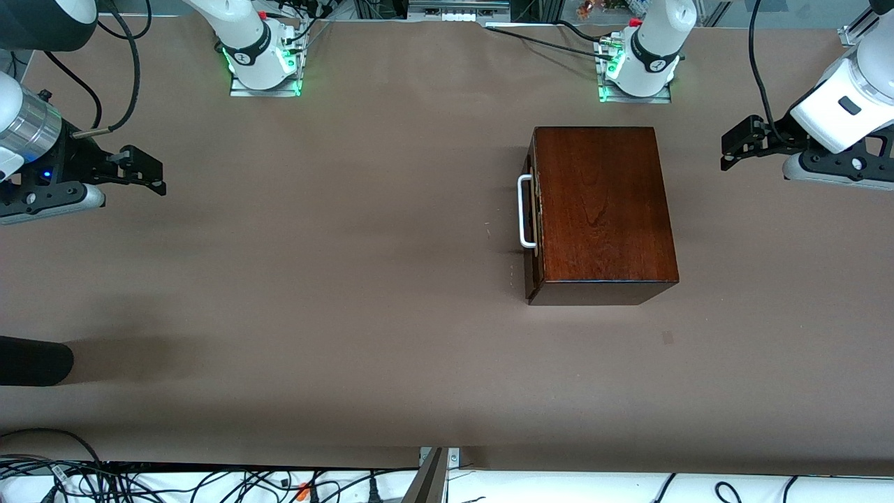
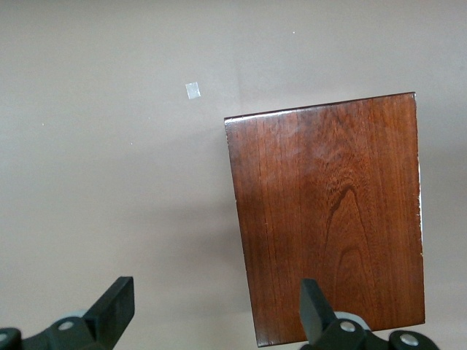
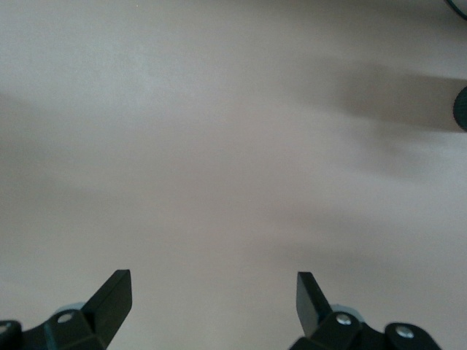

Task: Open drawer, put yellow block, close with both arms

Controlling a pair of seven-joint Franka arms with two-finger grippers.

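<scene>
The dark mahogany box [image 1: 601,202] stands on the table toward the left arm's end. Its drawer [image 1: 533,230] is pushed in, and the white bar handle [image 1: 524,209] faces the right arm's end. The yellow block is out of view. My left gripper [image 1: 730,152] hangs open over the table beside the box, on the side away from the handle. In the left wrist view, the left gripper [image 2: 215,302] has the box top [image 2: 328,219] below one finger. My right gripper [image 1: 155,176] hangs open over bare table at the right arm's end, and the right wrist view shows the right gripper [image 3: 213,299] empty.
A dark rounded object [image 1: 31,360] pokes in at the right arm's end, nearer to the front camera. A small pale mark [image 1: 668,337] lies on the brown table cover [image 1: 349,279] near the box. Cables run along the front edge.
</scene>
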